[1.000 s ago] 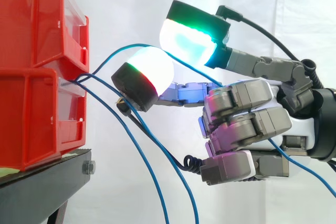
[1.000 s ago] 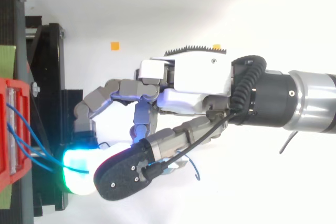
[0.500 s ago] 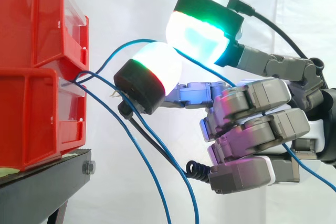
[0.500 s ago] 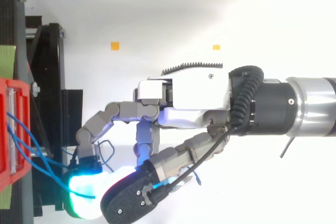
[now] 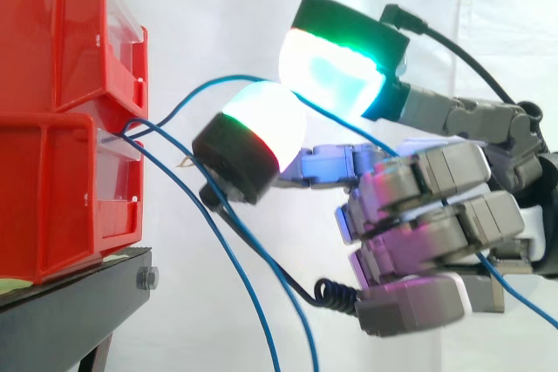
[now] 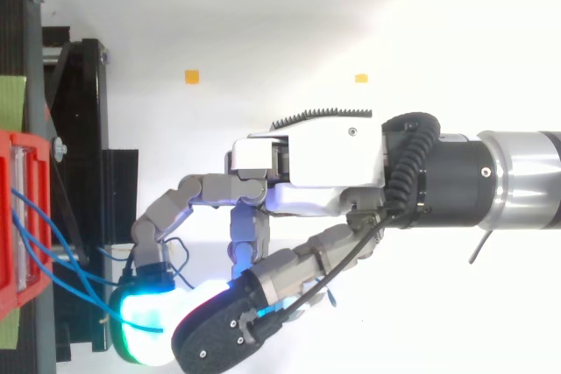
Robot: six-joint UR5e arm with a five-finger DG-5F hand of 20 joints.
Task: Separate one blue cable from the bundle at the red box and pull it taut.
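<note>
Blue cable [image 5: 209, 84] arcs from the red box [image 5: 61, 189] at left, up between two glowing fingers [image 5: 336, 67] of the hand [image 5: 436, 206], which pinch it. It looks slack; pulling right could let it slip, or drag the hanging cables [image 5: 228, 250] along.

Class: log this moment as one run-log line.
robot hand: shut on blue cable | cable: arcs from red bins, not taut

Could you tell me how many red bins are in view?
2: the upper bin stacked on the lower bin, left, atop the stand; more may be hidden.
</note>
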